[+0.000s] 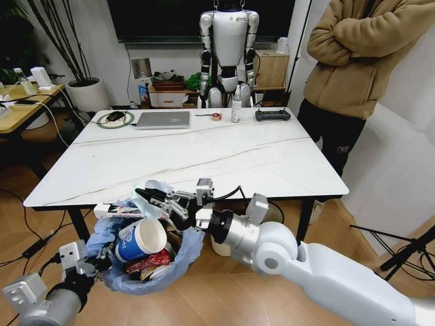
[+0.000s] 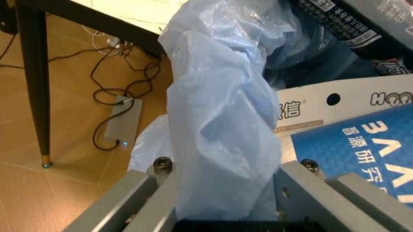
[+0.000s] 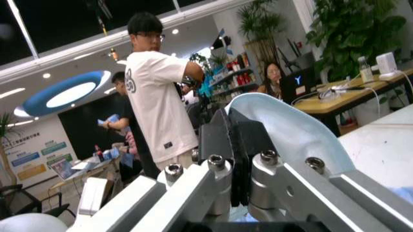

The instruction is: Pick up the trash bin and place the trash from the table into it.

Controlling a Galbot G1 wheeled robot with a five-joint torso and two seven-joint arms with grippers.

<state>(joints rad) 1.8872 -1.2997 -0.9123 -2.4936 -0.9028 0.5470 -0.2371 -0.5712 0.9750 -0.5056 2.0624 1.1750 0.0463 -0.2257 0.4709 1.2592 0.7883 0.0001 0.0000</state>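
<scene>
Left gripper [image 1: 102, 261] at 7 o'clock, clamped on trash bin [image 1: 146, 272] bag; right gripper [image 1: 151, 197] pinching pale-blue scrap [image 3: 284, 128] above.

Bin [image 1: 146, 272]: small dark round, lined w/ crinkly light-blue bag [image 2: 219, 111] billowing over rim, held off the floor just below & in front of table's near edge. Packed w/ trash: blue-and-white paper cup [image 1: 141, 240] on its side on top, mouth toward table; crushed red wrapper [image 1: 151, 261] under it; white scraps beside. Table [image 1: 204, 156]: big rectangular, glossy white veined top, thin black legs; near half of top bare.
</scene>
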